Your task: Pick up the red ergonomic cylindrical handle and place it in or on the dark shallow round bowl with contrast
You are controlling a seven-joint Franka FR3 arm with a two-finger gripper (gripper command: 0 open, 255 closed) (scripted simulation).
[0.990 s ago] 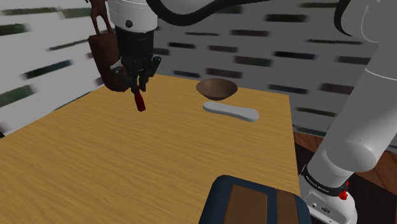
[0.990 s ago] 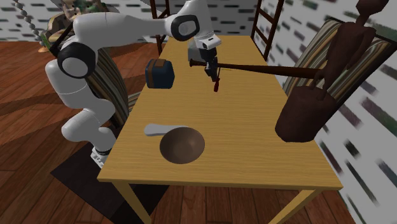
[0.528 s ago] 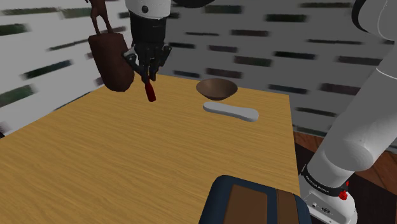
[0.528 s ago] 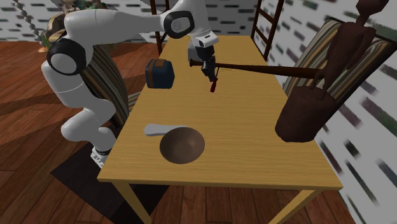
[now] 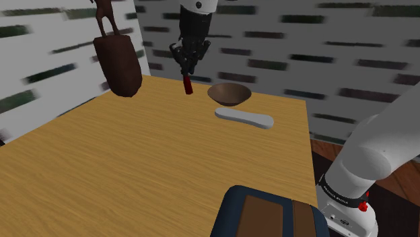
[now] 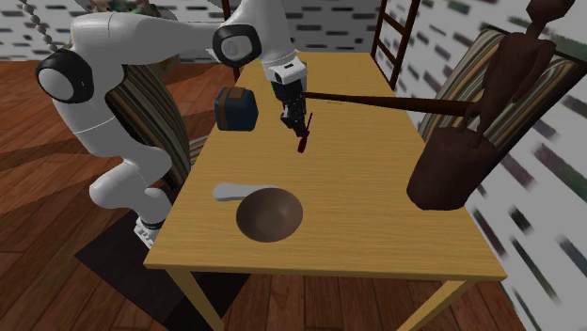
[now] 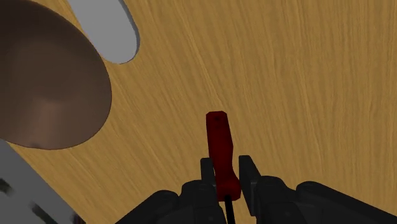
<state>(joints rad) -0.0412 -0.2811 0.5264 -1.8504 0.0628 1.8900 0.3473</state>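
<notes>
A wooden table [image 5: 134, 155] stands before a pale wall streaked with dark bricks, and wooden chairs stand around it in the second exterior view. Above the far part of the table the gripper [image 5: 186, 73] points down, its fingers closed narrowly on the upper end of the red handle [image 5: 188, 85], so most of the handle hangs free below them. That suits lowering it into a dish. The handle seems to hang well off the table, though its height is hard to judge from these angles. In the shoulder view the brown bowl [image 5: 229, 99] sits at about three o'clock from the handle, and a pale grey oblong piece [image 5: 246, 118] lies just beside the bowl at its five o'clock. In the second exterior view the bowl [image 6: 268, 214] lies at seven o'clock from the handle [image 6: 301, 141]. The wrist view shows the bowl [image 7: 44, 95] off to one side of the gripper [image 7: 224, 167], not beneath it, so the carry looks only partly done. A tall dark brown figure [image 5: 118, 64] at nine o'clock from the gripper is well clear of the way.
</notes>
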